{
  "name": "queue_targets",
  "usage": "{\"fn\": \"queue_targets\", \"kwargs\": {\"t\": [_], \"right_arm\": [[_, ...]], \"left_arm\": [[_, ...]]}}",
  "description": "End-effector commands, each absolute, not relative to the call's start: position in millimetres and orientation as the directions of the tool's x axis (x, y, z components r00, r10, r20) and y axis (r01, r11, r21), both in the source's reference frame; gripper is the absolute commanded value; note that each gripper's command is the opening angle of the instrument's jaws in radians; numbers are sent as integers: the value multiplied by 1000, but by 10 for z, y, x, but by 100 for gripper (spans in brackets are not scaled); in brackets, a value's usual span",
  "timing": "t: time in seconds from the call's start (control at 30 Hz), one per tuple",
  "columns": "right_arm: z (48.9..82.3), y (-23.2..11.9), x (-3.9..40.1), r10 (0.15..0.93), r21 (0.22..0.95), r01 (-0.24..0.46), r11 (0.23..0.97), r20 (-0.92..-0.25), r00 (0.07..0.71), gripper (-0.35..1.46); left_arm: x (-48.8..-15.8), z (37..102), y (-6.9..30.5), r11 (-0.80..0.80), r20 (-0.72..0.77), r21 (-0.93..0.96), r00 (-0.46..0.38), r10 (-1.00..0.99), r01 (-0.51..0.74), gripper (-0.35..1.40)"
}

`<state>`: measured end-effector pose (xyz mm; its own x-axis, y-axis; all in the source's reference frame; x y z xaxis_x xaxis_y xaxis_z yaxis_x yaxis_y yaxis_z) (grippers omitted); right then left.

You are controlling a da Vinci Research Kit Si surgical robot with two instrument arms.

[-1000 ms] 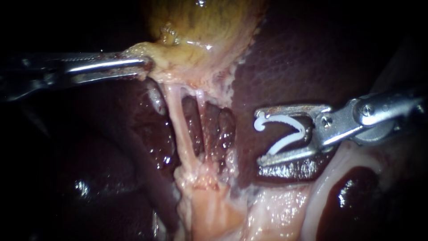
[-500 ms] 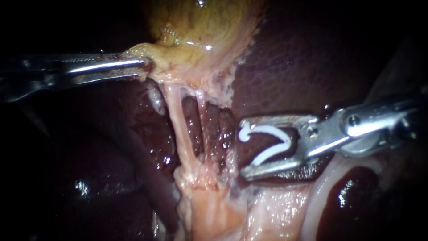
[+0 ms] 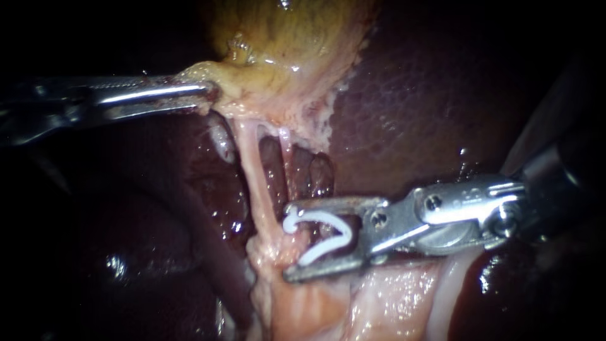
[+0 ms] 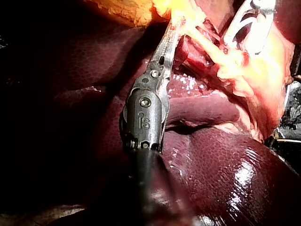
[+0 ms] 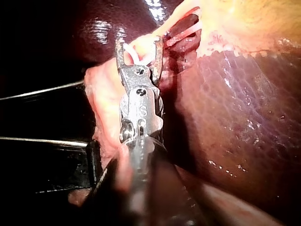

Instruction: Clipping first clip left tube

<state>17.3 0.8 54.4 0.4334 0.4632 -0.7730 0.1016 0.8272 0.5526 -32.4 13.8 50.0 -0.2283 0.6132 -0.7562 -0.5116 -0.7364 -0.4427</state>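
- L side: slim silver left instrument [image 3: 203,95], pincer clenched on the pale yellow fringe at the neck of the mustard-yellow gallbladder [image 3: 284,38]. The pale pink, stringy left tube [image 3: 252,170] stands taut & clear of the dark maroon liver [image 3: 410,107].
- R side: steel right instrument [image 3: 290,243], pincer spread wide but grasping the open white V-shaped plastic clip [image 3: 315,216], one leg along each jaw.
- Clip's hooked tip sits just beside the lower end of the left tube, where it meets the pink stump [image 3: 297,303]. Tube not yet betw the legs.
- To do it well, I'd judge: push on till the tube lies deep in the V w/ the hook tip showing past its far side, & stay square to the tube.
- Thin 2nd strand [image 3: 285,148] runs just right of the left tube; can't tell if it's inside the clip's mouth. Check before closing, else both get clipped.
- L traction steady, no extra pull. Tube looks thin, cd tear.
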Motion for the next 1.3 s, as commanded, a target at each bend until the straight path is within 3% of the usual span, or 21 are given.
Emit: {"fn": "queue_targets", "kwargs": {"t": [0.03,0.5,1.3], "right_arm": [[546,8,174,469,556,98,826,-772,430,49],[600,16,181,515,594,62,802,-740,433,50],[621,8,243,536,620,100,778,-739,409,50]], "left_arm": [[-325,500,138,-736,-756,-442,-229,613,-512,-35],[-326,500,137,-736,-757,-441,-229,613,-513,-35],[-327,500,136,-736,-756,-440,-229,613,-515,-35]]}}
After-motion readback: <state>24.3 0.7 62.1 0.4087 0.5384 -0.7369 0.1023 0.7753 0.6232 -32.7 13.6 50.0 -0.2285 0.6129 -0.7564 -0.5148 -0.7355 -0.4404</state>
